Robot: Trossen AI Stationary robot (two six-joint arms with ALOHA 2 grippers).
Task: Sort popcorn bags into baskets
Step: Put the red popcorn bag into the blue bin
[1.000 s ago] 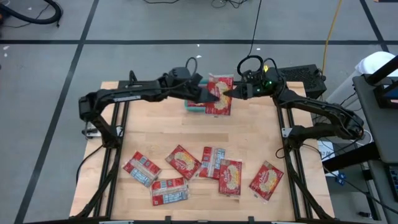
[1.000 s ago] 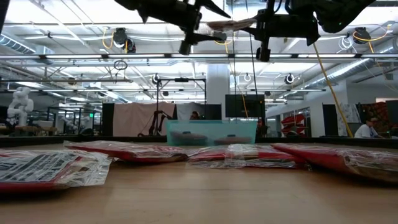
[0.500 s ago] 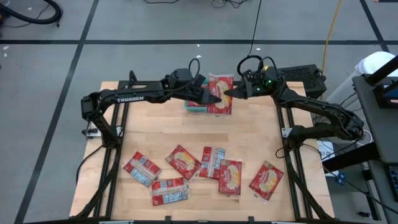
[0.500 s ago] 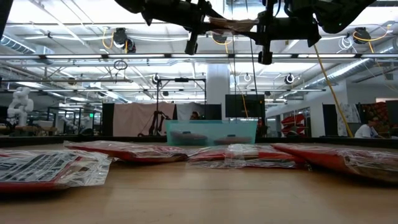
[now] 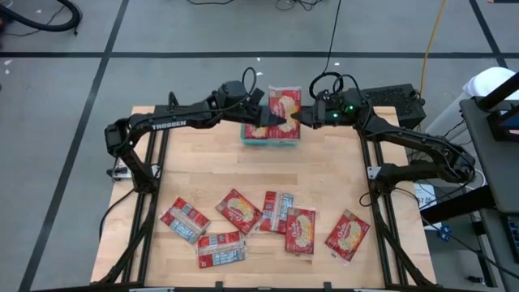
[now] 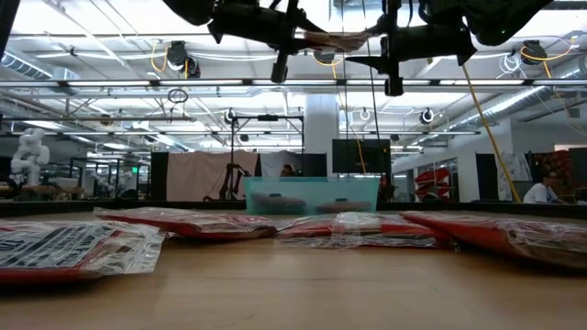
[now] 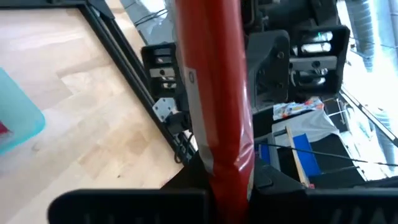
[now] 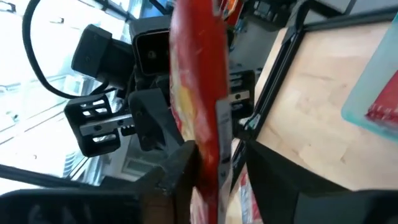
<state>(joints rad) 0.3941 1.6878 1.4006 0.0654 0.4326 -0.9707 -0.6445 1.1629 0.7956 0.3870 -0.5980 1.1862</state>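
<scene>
One red popcorn bag [image 5: 285, 105] hangs face up above the teal basket [image 5: 253, 139] at the table's far middle. In the low view the bag [image 6: 330, 38] shows edge-on, roughly level. My left gripper [image 5: 272, 123] reaches in from the left and is shut on it. My right gripper [image 5: 302, 119] comes from the right and is open, its fingers standing on either side of the bag's right edge [image 8: 208, 149]. Several more popcorn bags [image 5: 239, 209] lie flat on the near half of the table. My left gripper pinches the middle of the bag's left side [image 7: 227, 177] between its two fingers, coming in about level from the table's left. The bag is lifted clear above the basket and lies roughly flat, its printed face up. Whether my right gripper's fingers touch the bag, I cannot tell.
A red bag [image 8: 380, 113] lies in the basket. Loose bags lie scattered across the near half of the table, one at the near right [image 5: 347, 235] and one at the near left [image 5: 185, 219]. A black box [image 5: 397, 99] stands at the far right corner.
My left gripper has shut on the bag's left side and carried it a little toward the far edge. My right gripper has opened on the bag's right edge and rolled a little. The bag stays in the air above the basket.
</scene>
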